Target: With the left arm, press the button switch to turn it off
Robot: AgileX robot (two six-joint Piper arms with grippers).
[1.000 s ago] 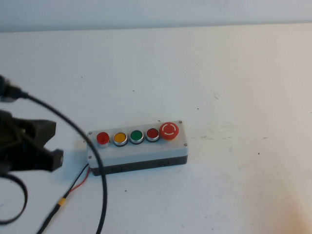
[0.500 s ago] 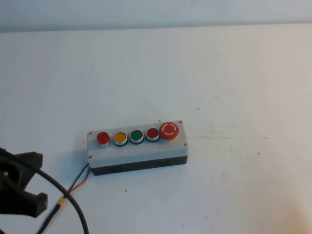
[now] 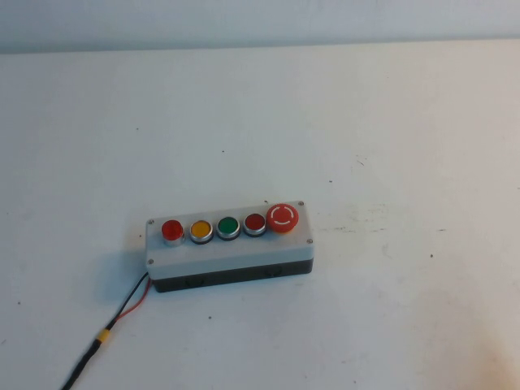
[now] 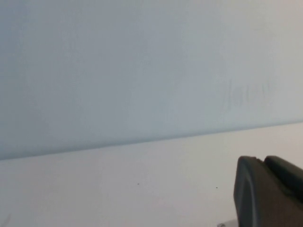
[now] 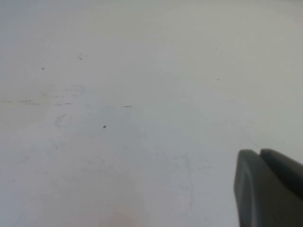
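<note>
Left gripper (image 4: 269, 191): outside the high view; only a black finger part shows at the edge of the left wrist view, above white table and facing a pale wall. Opening width cannot be determined.
Right gripper (image 5: 269, 189): outside the high view; a black finger part shows at the edge of the right wrist view, over bare, lightly scuffed table. Opening width cannot be determined.
Button switch (image 3: 171, 231): small round bright-red push-button with a silver ring, at the robot's-left end of the button row on the grey box (image 3: 231, 254).
Button switch relative to left gripper: not in the left wrist view, and the gripper is not in the high view, so the offset between them cannot be stated. No contact is visible.
Button row, from the switch toward the robot's right: yellow button (image 3: 201, 230), green button (image 3: 227, 227), darker red button (image 3: 254, 223), large red mushroom stop button (image 3: 283, 217).
Grey box: flat on the white table (image 3: 390, 130), long axis running left to right, right end turned slightly away from the robot; dark base beneath the light lid.
Cable (image 3: 114, 323): red and black leads exit the box at its left end and run toward the robot's side, with a yellow band (image 3: 103, 335) partway along.
</note>
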